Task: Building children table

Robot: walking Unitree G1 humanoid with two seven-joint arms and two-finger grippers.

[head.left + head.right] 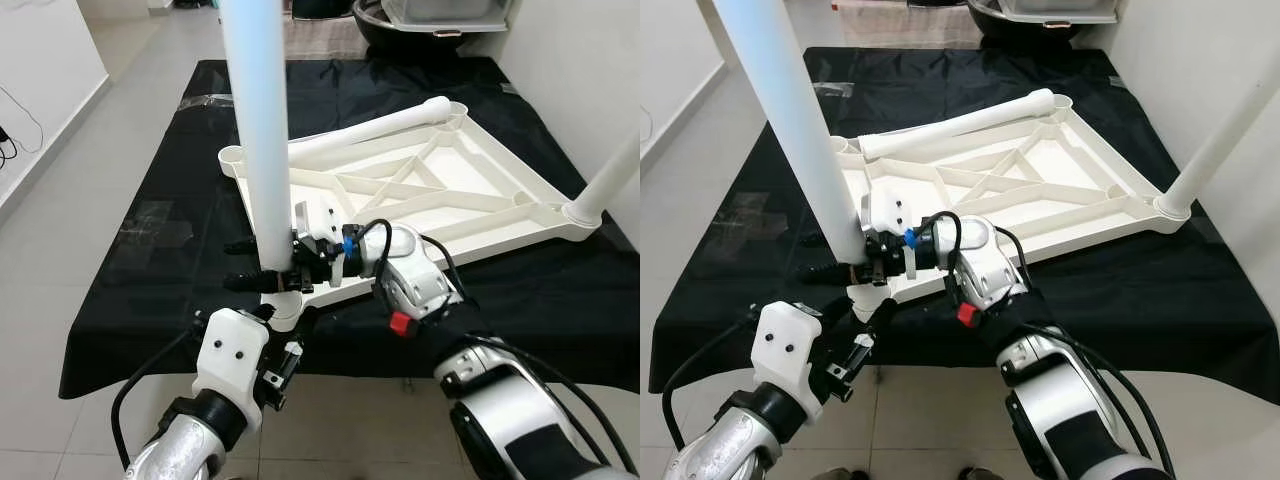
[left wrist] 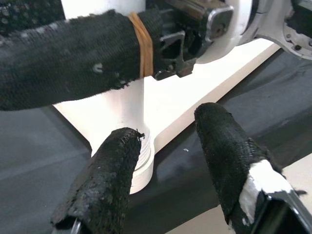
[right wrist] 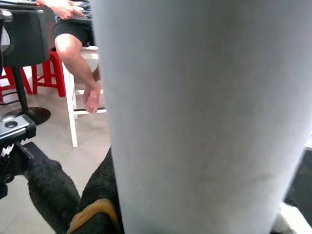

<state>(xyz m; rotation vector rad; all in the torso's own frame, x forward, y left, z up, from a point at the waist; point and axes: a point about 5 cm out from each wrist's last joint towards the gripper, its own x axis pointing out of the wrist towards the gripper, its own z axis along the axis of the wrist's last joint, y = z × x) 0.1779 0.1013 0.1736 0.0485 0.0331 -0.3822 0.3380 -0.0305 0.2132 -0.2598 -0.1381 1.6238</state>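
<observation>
One seated person's legs (image 3: 78,53) behind leg (image 3: 204,117)

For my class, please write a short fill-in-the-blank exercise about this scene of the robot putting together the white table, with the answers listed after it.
1. The upside-down white tabletop rests on a ______ cloth.
2. The right gripper is shut on an upright white ______.
3. The left gripper is ______, at the base of that upright part.
4. One loose table leg lies ______ on the tabletop's underside.

Missing words: black; leg; open; flat
</observation>
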